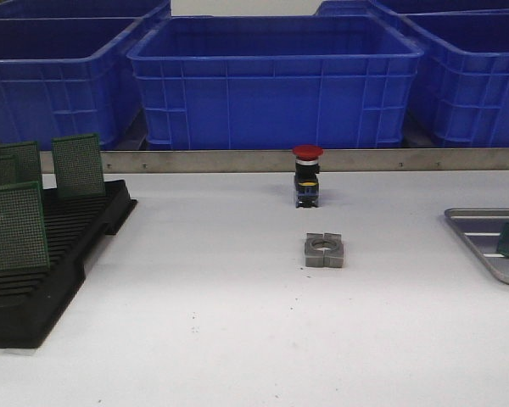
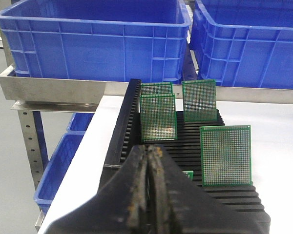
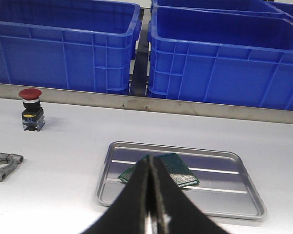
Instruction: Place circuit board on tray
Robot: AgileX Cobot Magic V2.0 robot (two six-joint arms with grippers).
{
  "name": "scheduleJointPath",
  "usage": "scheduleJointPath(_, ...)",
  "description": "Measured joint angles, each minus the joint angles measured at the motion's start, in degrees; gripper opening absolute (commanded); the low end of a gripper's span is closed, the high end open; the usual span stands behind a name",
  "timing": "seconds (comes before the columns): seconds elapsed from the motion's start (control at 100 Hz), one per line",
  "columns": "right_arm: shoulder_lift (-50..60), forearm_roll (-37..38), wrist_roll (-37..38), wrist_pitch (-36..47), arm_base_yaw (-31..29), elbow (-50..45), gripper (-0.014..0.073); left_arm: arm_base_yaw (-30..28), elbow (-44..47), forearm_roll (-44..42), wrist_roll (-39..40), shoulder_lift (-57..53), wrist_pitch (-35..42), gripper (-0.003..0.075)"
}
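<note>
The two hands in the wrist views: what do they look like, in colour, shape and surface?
Both are black and taper to two narrow fingers. The left hand has matte fingers whose inner edges are worn, with brownish, rust-like specks along the seam. The right hand looks smoother and cleaner, with a thin pale line between its fingers. No cables, labels or markings show in either wrist view, and the front view shows neither arm.

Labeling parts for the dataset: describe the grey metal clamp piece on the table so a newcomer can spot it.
Start from the middle blue bin at the back of the white table. In front of it stands a red-capped push button, and just nearer the robot lies the clamp block. It is the only dull grey metal piece there, flat and squarish with a round central hole and a split across it.
</note>
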State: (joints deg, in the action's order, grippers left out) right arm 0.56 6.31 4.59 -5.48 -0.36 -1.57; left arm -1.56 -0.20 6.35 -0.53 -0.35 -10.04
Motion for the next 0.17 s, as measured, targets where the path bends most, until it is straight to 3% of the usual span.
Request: scheduleJointPath(0.17, 0.0, 0.0, 0.0, 0.0, 0.0, 0.0, -0.0060, 0.0, 0.0, 0.0, 0.0, 0.0, 0.0, -0.0017)
